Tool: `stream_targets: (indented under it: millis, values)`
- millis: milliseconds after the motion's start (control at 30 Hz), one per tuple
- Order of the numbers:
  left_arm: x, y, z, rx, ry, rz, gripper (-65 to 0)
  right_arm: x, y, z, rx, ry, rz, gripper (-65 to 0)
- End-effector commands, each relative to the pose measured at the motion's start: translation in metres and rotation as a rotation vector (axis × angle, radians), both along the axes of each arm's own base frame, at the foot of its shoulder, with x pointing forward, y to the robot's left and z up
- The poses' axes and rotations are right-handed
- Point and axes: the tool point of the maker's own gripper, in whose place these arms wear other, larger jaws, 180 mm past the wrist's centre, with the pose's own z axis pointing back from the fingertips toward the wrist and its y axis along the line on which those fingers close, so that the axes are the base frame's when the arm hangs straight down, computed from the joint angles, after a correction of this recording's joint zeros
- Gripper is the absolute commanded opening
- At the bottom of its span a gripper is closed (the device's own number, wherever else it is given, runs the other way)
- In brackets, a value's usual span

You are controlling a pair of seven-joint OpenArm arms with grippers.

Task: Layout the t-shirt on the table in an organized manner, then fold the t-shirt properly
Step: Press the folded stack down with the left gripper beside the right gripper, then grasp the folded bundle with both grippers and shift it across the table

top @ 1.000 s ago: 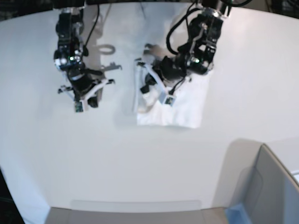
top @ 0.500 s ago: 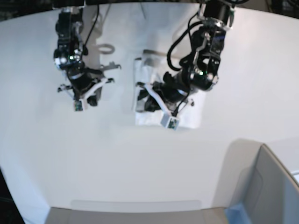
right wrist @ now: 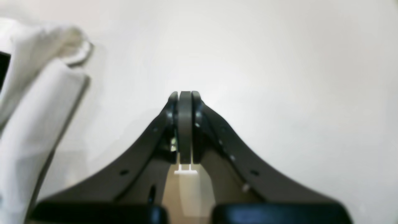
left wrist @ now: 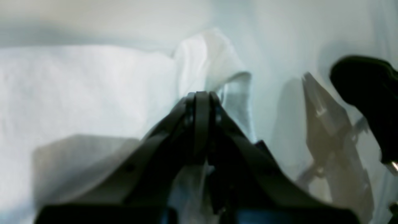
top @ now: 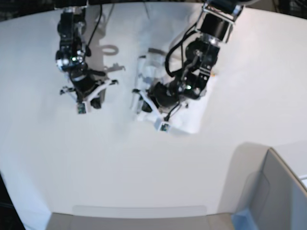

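Two black arms with looping black cables, white brackets at the wrists, small green lights. Left gripper and right gripper: dark, curved fingers with small screw holes.

- We see what looks like a robotics lab or test bench, not a home.
- A large, plain white table with a curved far edge fills nearly the whole base view; it carries no household clutter.
- Two black robot arms reach down over the table from the far side, one on the left and one on the right, each trailing loose black cables.
- Small green lights glow on both arms.
- A grey bin with a blue patch at its foot sits at the near right corner.
- Beyond the table's far edge we see only darkness, so the room itself stays hidden.
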Motion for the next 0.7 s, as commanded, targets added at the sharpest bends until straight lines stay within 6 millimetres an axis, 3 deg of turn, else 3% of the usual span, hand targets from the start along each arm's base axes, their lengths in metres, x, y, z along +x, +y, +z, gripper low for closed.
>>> stream_targets:
  millis: [0, 67, 200, 300, 400, 500, 667]
  values:
    - [0.016, -0.008, 0.038, -0.052, -0.113, -0.004, -65.0, 0.009, 0.0, 0.016, 0.003, -0.06, 0.001, -65.0]
    - [0.018, -0.01, 0.064, -0.075, -0.184, -0.01, -65.0, 0.009, 0.0, 0.016, 0.003, -0.06, 0.001, -65.0]
    - [0.026, 0.025, 0.091, -0.035, -0.287, 0.022, -65.0, 0.007, 0.005, 0.028, 0.017, -0.087, 0.014, -65.0]
    - [0.038, 0.08, 0.084, 0.027, -0.282, 0.131, -65.0, -0.001, 0.026, 0.055, 0.092, -0.149, 0.057, -65.0]
    - [0.037, 0.127, 0.071, 0.102, -0.231, 0.199, -65.0, -0.018, 0.054, 0.077, 0.154, -0.188, 0.125, -65.0]
    - [0.03, 0.144, 0.059, 0.173, -0.173, 0.178, -65.0, -0.041, 0.088, 0.087, 0.201, -0.19, 0.214, -65.0]
    - [0.021, 0.146, 0.028, 0.21, -0.09, 0.156, -65.0, -0.072, 0.138, 0.079, 0.268, -0.13, 0.347, -65.0]
